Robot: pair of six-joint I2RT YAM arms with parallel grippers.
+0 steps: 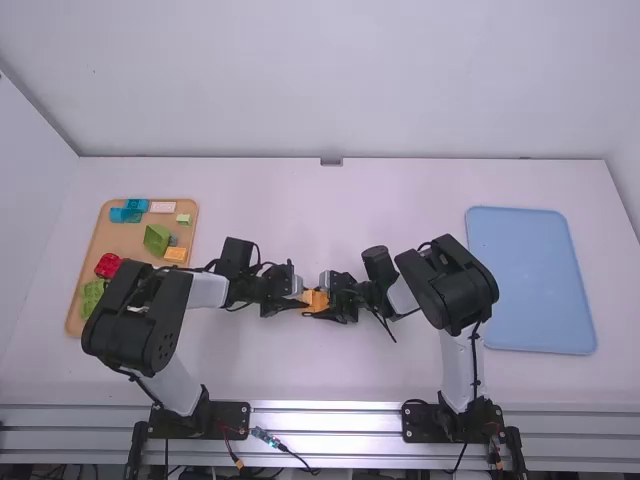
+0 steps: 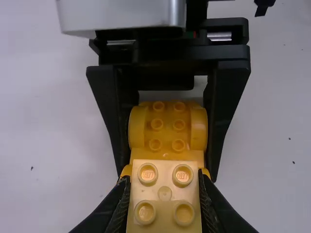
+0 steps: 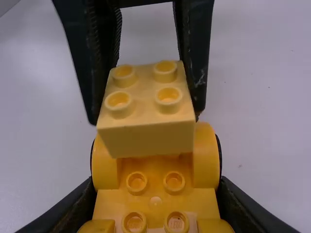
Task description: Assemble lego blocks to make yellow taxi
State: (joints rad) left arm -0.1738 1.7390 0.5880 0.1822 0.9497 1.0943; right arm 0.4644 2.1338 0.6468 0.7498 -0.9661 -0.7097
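Near the table's middle, my left gripper [image 1: 290, 300] and my right gripper [image 1: 335, 303] face each other over the yellow car base [image 1: 316, 300]. The left wrist view has my left gripper [image 2: 165, 187] shut on a pale yellow 2x2 block [image 2: 165, 194], studs up. Behind it lies the yellow car base [image 2: 167, 128] with rounded fenders. In the right wrist view my right gripper [image 3: 156, 194] is shut on the car base [image 3: 156, 170]. The pale block [image 3: 146, 109] overlaps the base's far end there; whether they touch I cannot tell.
On the left stands a wooden tray [image 1: 190, 222] with a green block [image 1: 157, 238], a red block [image 1: 107, 265], an orange-yellow block [image 1: 176, 254] and several others. A blue tray [image 1: 530, 280] lies at the right.
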